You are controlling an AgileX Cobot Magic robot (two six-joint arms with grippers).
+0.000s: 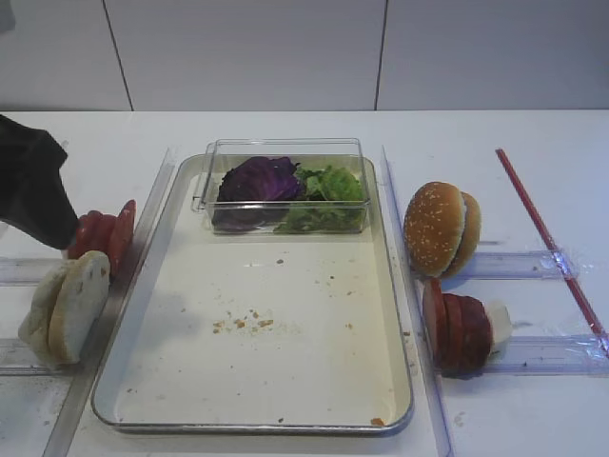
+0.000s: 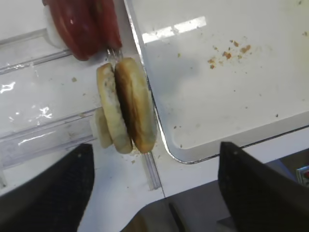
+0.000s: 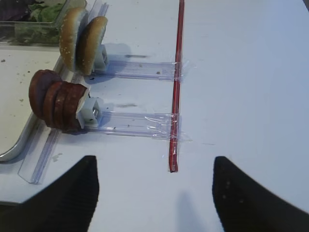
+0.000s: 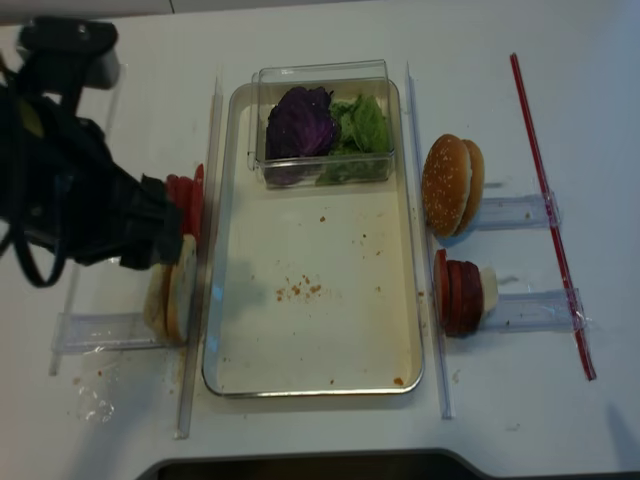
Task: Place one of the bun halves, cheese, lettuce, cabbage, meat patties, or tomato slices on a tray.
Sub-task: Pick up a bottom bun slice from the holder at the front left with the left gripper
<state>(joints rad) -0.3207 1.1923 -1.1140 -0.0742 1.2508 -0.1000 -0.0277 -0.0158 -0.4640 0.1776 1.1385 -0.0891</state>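
Silver tray (image 1: 395,314) sits mid-worktop (image 1: 285,129) with only crumbs on its cream floor, and the clear box (image 1: 285,148) at its far end holds purple cabbage (image 1: 257,179) beside green lettuce (image 1: 328,186); no writing can be read anywhere. Left end effector (image 2: 152,193) hovers wide over the bun halves (image 2: 128,111) standing on edge just left of the tray, tomato slices (image 2: 84,24) behind them. Right end effector (image 3: 154,193) is spread wide too, holding nothing, near the meat patties (image 3: 55,99) and sesame bun (image 3: 82,41).
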